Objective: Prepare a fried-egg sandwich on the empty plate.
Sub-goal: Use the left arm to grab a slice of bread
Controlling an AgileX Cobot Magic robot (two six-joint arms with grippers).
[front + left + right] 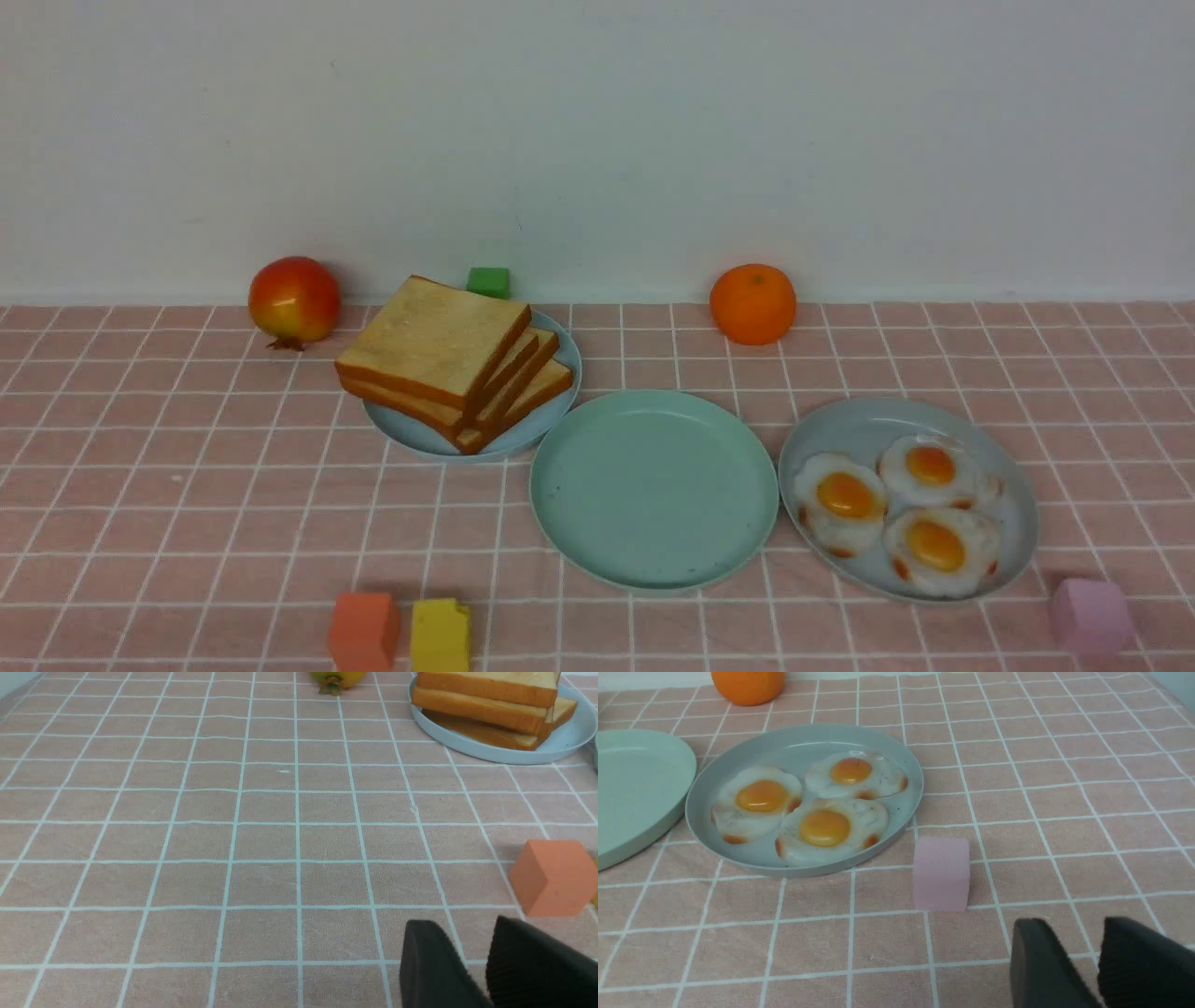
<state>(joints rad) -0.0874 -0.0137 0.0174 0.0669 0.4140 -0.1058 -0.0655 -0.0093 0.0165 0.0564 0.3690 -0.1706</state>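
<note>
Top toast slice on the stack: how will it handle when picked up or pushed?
Top toast slice looks thick and flat-edged, so it is probably stiff, not floppy. It sits skewed, overhanging the pale-blue plate, so a push would likely slide it off or drag the lower slices along.

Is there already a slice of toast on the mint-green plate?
No, the mint-green plate is bare; the toast slices all lie stacked on the pale-blue plate.
</note>
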